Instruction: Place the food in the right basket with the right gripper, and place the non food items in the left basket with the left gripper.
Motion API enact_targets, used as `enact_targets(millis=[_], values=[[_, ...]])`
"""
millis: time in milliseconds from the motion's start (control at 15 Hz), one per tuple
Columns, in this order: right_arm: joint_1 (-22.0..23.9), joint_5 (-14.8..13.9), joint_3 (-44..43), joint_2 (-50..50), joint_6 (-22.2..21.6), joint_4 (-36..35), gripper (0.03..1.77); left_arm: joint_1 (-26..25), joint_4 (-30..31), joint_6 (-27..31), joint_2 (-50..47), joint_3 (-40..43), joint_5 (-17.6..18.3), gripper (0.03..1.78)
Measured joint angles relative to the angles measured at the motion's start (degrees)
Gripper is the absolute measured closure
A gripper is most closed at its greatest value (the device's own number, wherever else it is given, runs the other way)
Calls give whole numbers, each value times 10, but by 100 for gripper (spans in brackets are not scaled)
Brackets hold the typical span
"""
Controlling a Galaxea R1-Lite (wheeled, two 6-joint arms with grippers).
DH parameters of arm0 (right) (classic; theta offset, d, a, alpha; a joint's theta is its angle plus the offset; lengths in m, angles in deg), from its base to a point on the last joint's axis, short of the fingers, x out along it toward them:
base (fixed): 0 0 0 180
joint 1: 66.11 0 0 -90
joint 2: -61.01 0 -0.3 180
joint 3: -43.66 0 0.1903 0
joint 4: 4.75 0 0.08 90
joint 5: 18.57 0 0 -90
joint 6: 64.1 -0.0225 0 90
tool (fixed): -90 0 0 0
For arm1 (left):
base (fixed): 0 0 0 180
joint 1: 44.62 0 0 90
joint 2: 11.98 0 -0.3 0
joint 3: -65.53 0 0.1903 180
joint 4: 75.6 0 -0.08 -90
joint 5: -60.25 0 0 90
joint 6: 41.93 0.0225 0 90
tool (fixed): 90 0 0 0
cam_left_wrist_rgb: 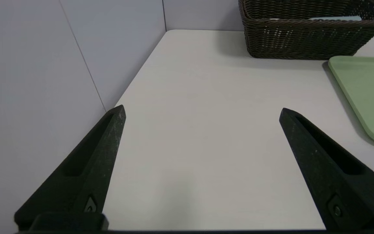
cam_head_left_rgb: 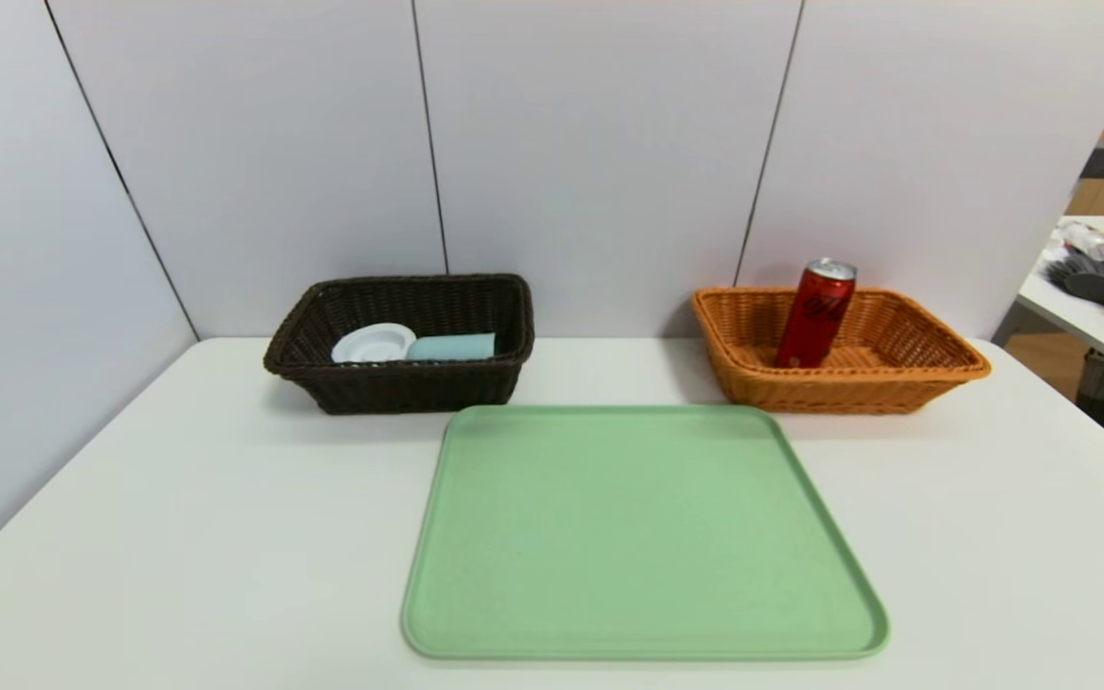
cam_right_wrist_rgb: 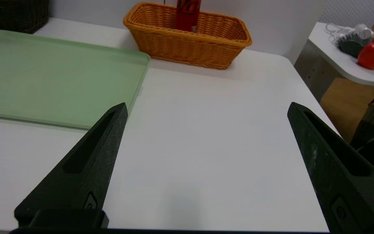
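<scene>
The red drinks can (cam_head_left_rgb: 816, 312) stands leaning inside the orange-tan right basket (cam_head_left_rgb: 935, 369), and shows there in the right wrist view too, the can (cam_right_wrist_rgb: 187, 16) in the basket (cam_right_wrist_rgb: 187, 45). The dark brown left basket (cam_head_left_rgb: 399, 388) holds the white disc (cam_head_left_rgb: 373, 343) and the blue-grey cup (cam_head_left_rgb: 451, 347), which lies on its side. My left gripper (cam_left_wrist_rgb: 202, 112) hangs open over bare table near the left wall, well short of the left basket (cam_left_wrist_rgb: 304, 39). My right gripper (cam_right_wrist_rgb: 207, 107) is open above bare table, right of the tray. Neither gripper shows in the head view.
A pale green tray (cam_head_left_rgb: 638, 537) lies in the table's middle with nothing on it; its edge (cam_left_wrist_rgb: 365, 94) is right of the left gripper. Grey wall panels stand behind and to the left. A side table (cam_head_left_rgb: 1103, 321) with toys stands off to the right.
</scene>
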Motion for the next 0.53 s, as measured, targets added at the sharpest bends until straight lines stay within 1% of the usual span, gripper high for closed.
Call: enact_targets(millis=[67, 133, 267, 333, 400, 467, 533], values=[[0, 7, 20, 6, 0, -32, 10, 0, 19, 14, -1, 17, 3, 12], [0, 12, 50, 11, 1, -78, 10, 0, 51, 24, -2, 41, 4, 12], [0, 16, 124, 16, 2, -185, 10, 0, 147, 44, -3, 107, 4, 12], [0, 17, 167, 17, 2, -256, 10, 0, 213, 53, -3, 149, 5, 12], [0, 18, 190, 18, 0, -312, 10, 0, 265, 58, -3, 182, 6, 12], [0, 18, 201, 18, -5, -342, 10, 0, 317, 62, -3, 216, 8, 12], [0, 16, 208, 18, -10, -340, 10, 0, 359, 61, -3, 241, 10, 12]])
